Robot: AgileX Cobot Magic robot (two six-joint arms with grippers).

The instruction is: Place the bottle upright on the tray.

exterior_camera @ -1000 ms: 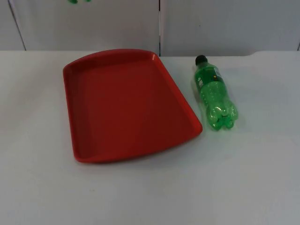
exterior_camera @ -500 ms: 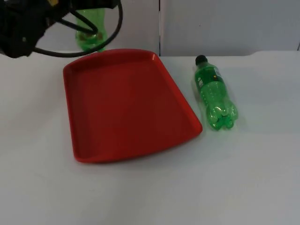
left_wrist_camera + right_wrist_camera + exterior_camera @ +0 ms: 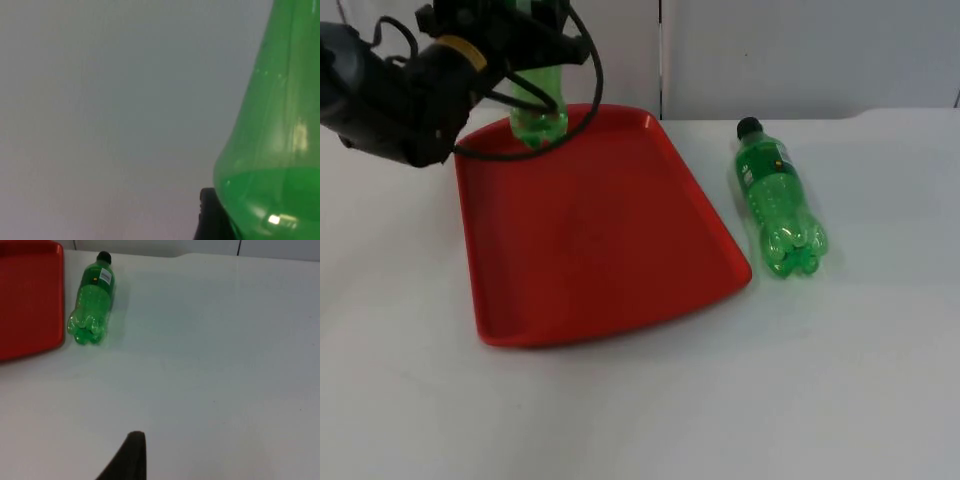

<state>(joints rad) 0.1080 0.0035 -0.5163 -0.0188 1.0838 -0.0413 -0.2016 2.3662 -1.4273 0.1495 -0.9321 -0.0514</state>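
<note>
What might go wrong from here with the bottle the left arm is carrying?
1. The held bottle hangs over the tray right at its far rim; set down there, its base may catch the raised rim and tip.
2. The left pincer seems to grip high on the bottle, so it may swing or tilt on release.
3. A second bottle lies on the table, still to be picked.

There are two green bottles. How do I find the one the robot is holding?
Find the big red tray on the white table. Above its far corner, the left gripper holds a green bottle upright; the other bottle lies flat beside the tray.
</note>
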